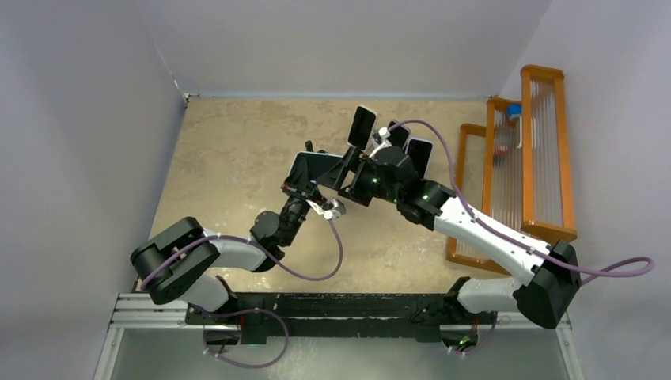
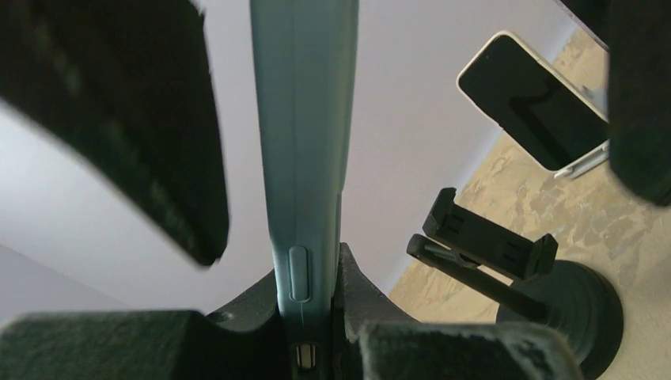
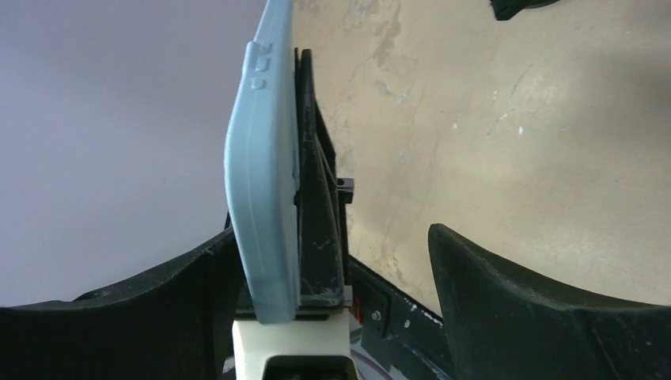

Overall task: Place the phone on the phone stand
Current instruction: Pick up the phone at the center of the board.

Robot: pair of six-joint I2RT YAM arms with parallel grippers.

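Only the slim edge of the pale-blue-cased phone shows to either wrist camera. Its screen is hidden in both, and from above it reads as a dark slab half covered by the two arms.

At left, the left arm reaches from its base at the near edge, elbow low and forearm angled toward the middle of the tan speckled table. The left hand is clamped narrow across the phone near one end, holding it in the air above the table, clear of every stand.

Just to the right, the right hand faces it from the opposite side, fingers spread wide on either flank of the phone. Whether the nearer finger touches the case cannot be told. The right arm runs back in a long diagonal to its base at lower right.

Beyond the held phone, a black clamp-style phone stand on a round base sits on the table, its foot cut off by the frame edge. Behind it a white-edged phone with a dark screen leans on a white stand, partly masked by a blurred black shape.

At far right, an orange-framed rack stands along the wall.
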